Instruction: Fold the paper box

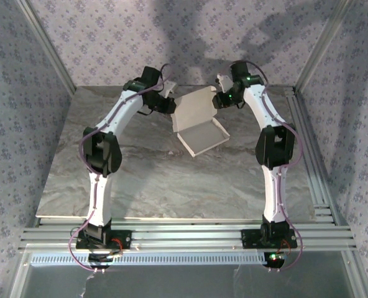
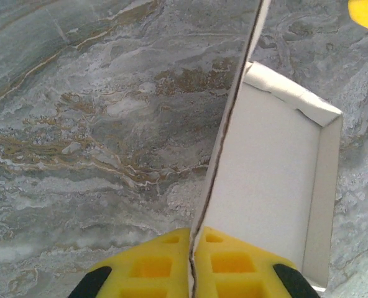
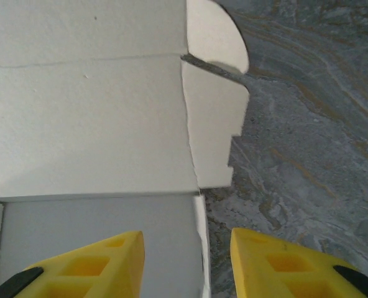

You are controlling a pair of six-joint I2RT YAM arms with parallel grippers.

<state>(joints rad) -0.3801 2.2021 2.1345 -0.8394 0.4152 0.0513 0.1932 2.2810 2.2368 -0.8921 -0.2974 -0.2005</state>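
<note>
Box: paper box (image 1: 202, 136) sits mid-far on the surface (image 1: 171, 186), between the two arms.
Done: tray base formed, low walls up; lid panel (image 1: 193, 108) raised.
Left claw (image 2: 192, 273): clenched on the lid panel's edge.
Right claw (image 3: 187, 267): fingers apart, by the raised lid panel's corner, not gripping.
Left to do: side tabs (image 3: 216, 124) loose, lid not closed. Roughly halfway, by my read.
</note>
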